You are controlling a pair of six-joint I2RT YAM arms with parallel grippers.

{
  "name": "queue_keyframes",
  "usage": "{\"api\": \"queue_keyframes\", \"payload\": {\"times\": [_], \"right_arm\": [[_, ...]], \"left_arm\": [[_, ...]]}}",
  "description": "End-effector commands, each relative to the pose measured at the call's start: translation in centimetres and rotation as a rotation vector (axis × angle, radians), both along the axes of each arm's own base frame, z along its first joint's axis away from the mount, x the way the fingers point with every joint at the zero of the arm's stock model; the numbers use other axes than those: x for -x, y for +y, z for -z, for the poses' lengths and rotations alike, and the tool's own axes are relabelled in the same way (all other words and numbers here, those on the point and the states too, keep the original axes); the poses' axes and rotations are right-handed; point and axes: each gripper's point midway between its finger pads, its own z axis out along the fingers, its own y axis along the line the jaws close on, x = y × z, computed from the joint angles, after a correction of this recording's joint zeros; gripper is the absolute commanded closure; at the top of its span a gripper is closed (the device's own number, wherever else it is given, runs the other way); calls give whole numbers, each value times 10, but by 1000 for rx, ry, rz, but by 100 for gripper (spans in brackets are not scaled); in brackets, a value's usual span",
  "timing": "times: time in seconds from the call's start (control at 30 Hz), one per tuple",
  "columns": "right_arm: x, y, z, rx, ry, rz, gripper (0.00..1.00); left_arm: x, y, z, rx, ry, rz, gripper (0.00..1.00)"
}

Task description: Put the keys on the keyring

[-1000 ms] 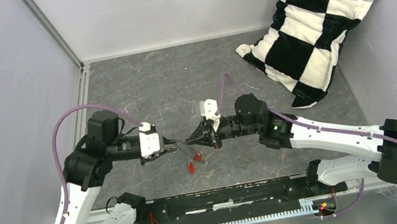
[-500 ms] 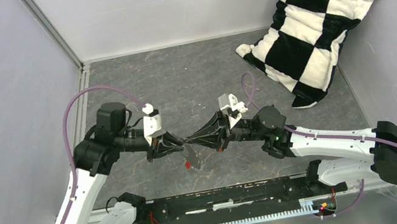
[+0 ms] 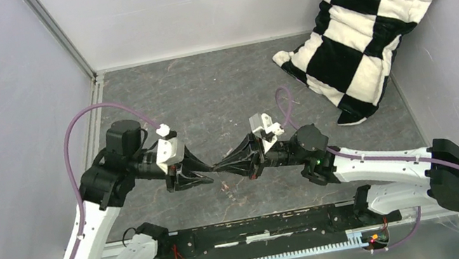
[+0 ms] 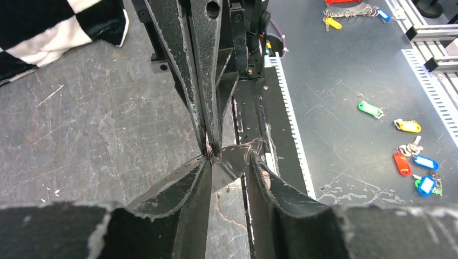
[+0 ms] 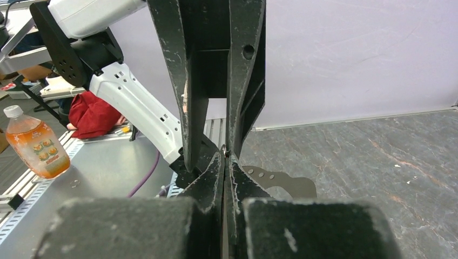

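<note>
While the right gripper (image 4: 212, 150) was clamped shut on the keyring (image 4: 238, 157) above the table's (image 3: 207, 98) middle, the left gripper's (image 4: 229, 166) jaws stood apart, the ring's grey metal lying between them.

I can't read any writing here. The orange bottle (image 5: 35, 143) has a label, but it's too blurred, and the coloured key tags (image 4: 413, 156) are too small.

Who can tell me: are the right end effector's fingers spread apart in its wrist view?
No, the fingers of the right end effector meet at their tips with no gap.
</note>
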Motion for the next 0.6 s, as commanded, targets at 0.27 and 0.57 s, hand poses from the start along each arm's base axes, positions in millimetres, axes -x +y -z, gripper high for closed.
{"api": "queue_keyframes", "payload": {"times": [0.27,0.57], "right_arm": [[6,1,-18,-33,-70,5,99],[19,0,-20,-25,-106,-56,93]], "left_arm": [[5,-2,-15,35,-22,26,78],[-4,3,-5,-8,-117,-4,98]]}}
